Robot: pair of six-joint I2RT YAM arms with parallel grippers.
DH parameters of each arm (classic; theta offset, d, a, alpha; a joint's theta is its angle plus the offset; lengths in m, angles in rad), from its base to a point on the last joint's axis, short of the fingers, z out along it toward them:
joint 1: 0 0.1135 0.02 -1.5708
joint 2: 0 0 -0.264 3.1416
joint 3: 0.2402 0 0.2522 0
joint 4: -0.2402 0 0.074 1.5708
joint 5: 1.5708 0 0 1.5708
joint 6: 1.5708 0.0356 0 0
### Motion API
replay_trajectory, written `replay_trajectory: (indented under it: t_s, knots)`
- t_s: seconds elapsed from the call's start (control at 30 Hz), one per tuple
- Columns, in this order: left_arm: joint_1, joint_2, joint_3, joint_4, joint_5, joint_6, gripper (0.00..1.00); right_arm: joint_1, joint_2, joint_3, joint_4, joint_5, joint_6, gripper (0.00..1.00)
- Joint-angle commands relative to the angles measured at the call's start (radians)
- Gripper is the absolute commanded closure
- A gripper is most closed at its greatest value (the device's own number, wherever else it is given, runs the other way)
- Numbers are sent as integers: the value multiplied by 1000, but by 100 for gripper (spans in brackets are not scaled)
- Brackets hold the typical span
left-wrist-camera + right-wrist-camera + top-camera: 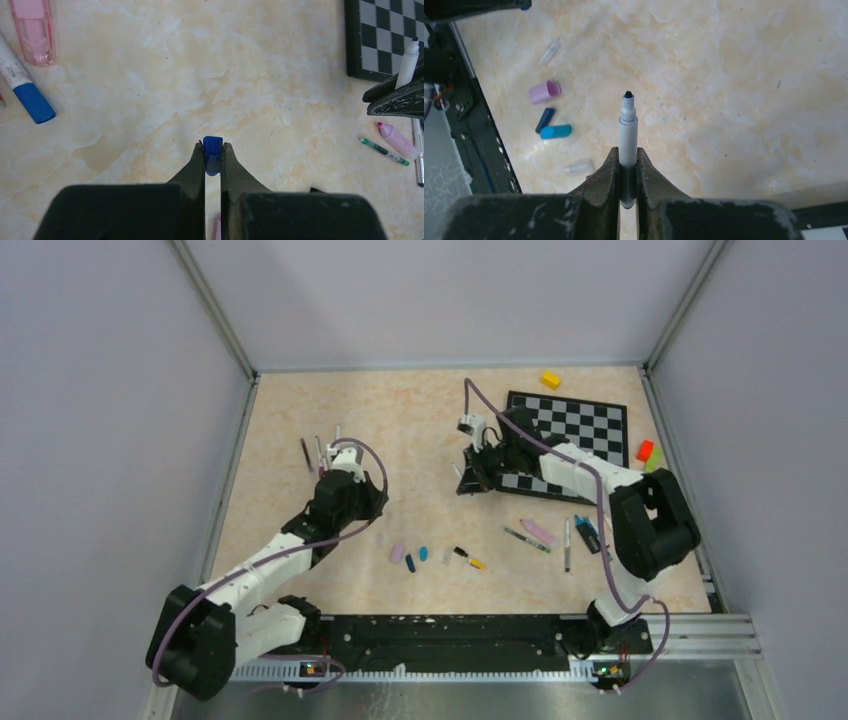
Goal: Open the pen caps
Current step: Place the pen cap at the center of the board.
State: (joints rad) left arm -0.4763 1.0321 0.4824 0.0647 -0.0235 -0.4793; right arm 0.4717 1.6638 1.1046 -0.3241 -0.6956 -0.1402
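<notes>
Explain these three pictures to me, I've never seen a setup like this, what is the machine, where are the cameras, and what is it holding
It is a pair of robot arms fixed at the near edge of a table. The wide view looks down from above; the other two come from small cameras on each wrist, looking past the fingers. The left gripper is shut on a blue cap. The right gripper is shut on a white pen with its dark tip bare. On the table lie loose caps, such as a lilac cap and a light blue cap, several pens, a checkerboard and a yellow block.

Caps (410, 558) left of pens (560, 537)
</notes>
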Motion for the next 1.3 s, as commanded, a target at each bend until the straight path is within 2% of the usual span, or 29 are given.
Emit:
replay_trajectory:
  t_s: [0.0,0.13,0.3,0.47,0.7,0.93,1.13,1.27]
  knots:
    - [71,104,56,30,75,-54,100,66,90,98,144,120,275,100]
    - [123,246,147,-26,75,-83,100,128,167,169,181,238,377,99]
    - [151,367,255,-60,33,-95,100,162,286,272,171,296,497,99]
    - [171,463,324,-113,33,-97,100,180,390,356,143,330,542,99]
    - [188,582,397,-154,51,-87,99,188,437,384,132,373,563,97]
    - [194,676,451,-217,53,-73,93,189,447,380,120,416,568,92]
    - [197,694,457,-246,50,-70,78,189,451,380,103,463,564,85]
    - [197,690,458,-259,48,-67,74,189,456,377,92,499,559,82]
